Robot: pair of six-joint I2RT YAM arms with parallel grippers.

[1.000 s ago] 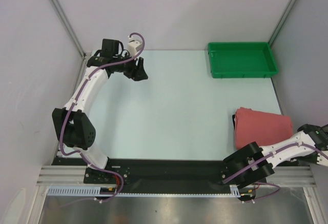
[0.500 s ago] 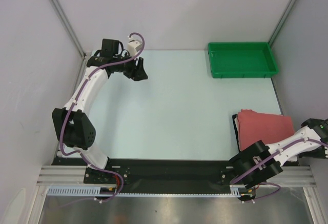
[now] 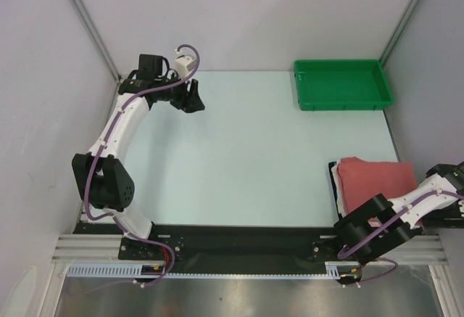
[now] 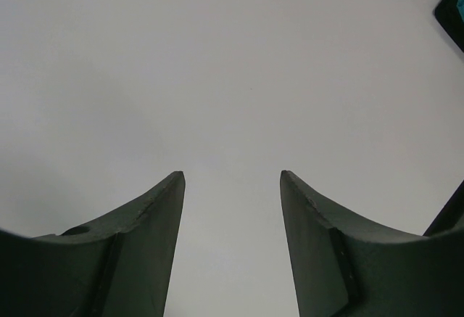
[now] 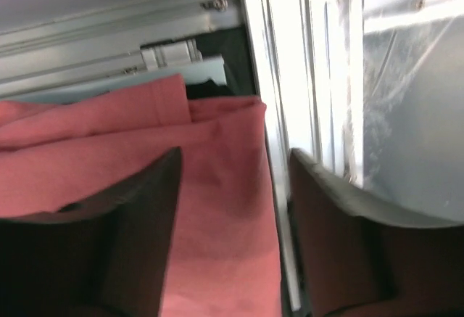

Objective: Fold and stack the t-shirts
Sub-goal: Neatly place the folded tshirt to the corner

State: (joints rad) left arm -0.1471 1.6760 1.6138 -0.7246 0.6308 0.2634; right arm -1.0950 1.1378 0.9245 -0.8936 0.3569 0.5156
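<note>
The red shirt is lying folded at the table's near right corner, with a thin white layer peeking out along its left edge. The right gripper is hovering over the shirt's right edge with its jaws standing apart and pinching nothing. Red cloth is filling the gap beneath them, just beside the metal rail. Over at the far left, the left gripper is hanging open above bare table, holding nothing. The green tray is sitting at the far right.
</note>
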